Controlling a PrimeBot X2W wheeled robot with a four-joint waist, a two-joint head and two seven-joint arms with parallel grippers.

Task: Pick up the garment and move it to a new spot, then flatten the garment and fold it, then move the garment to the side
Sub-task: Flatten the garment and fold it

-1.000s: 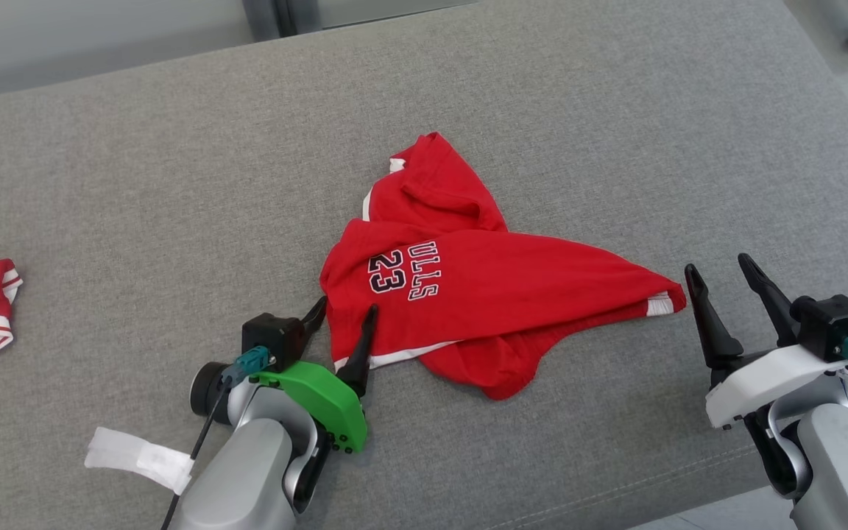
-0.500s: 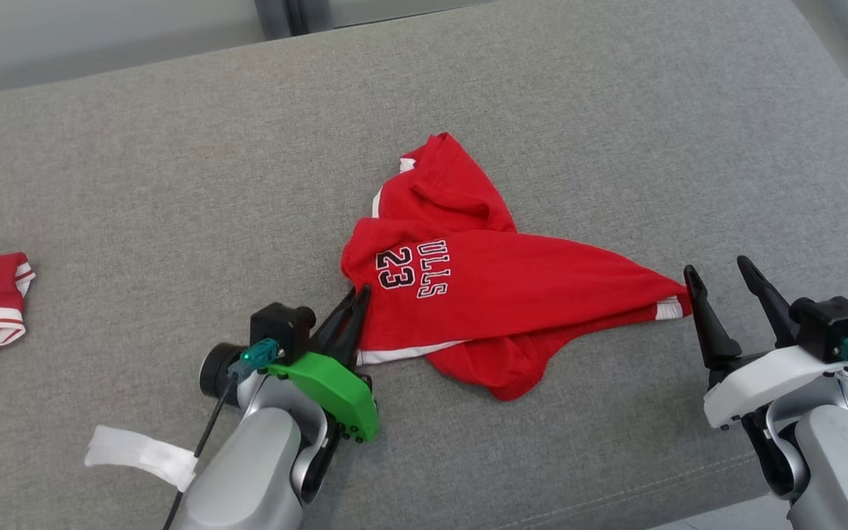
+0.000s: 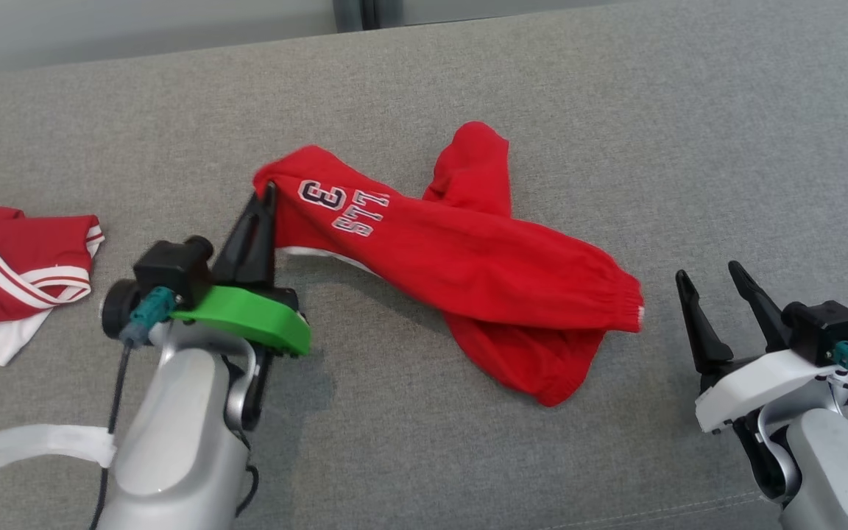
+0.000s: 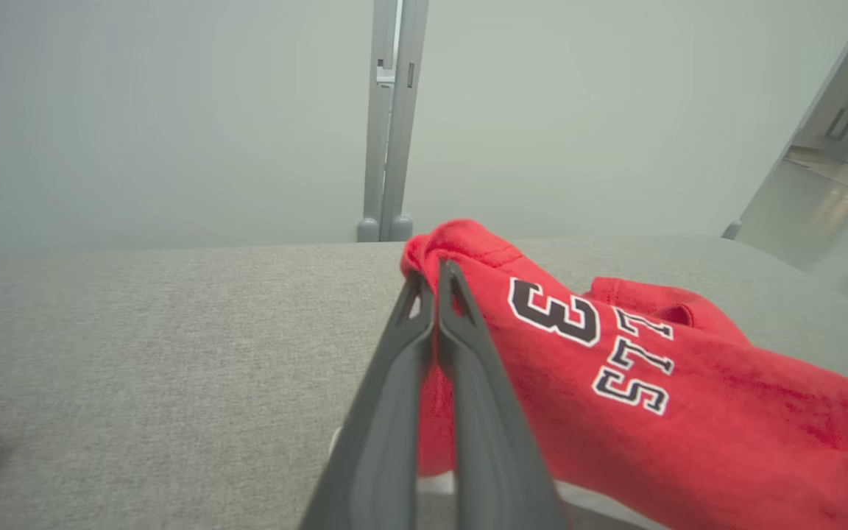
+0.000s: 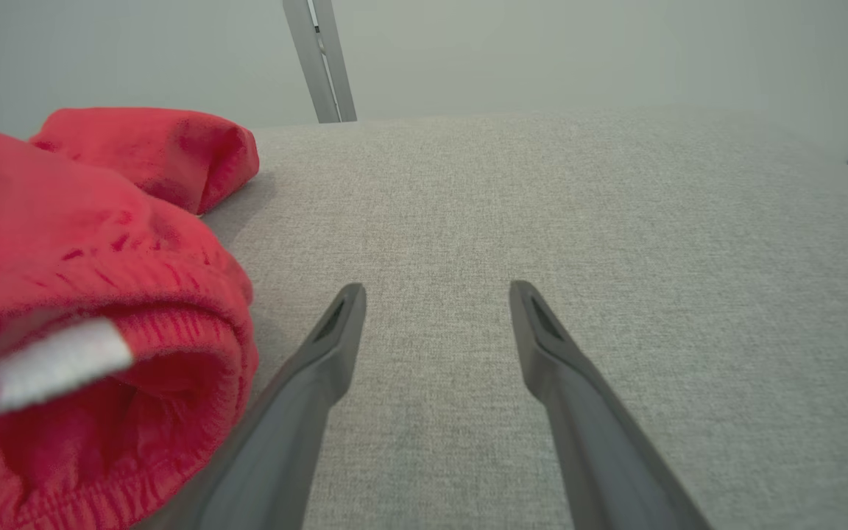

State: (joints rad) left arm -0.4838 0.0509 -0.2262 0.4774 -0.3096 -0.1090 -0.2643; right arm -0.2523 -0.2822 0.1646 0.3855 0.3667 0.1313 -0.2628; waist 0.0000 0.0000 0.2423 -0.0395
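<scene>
Left jaws pinch garment (image 3: 453, 258) edge; right jaws apart

Office-like room (frosted glass partition (image 4: 174, 110))

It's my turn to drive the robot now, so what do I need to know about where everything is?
Left gripper: shut on the red garment at its printed end, held up off the grey cushion; the rest lies on it.
Right gripper: open, empty, near the garment's cuffed end.
Done: garment grasped.
To do: move it to a new spot, flatten, fold, set aside.
</scene>
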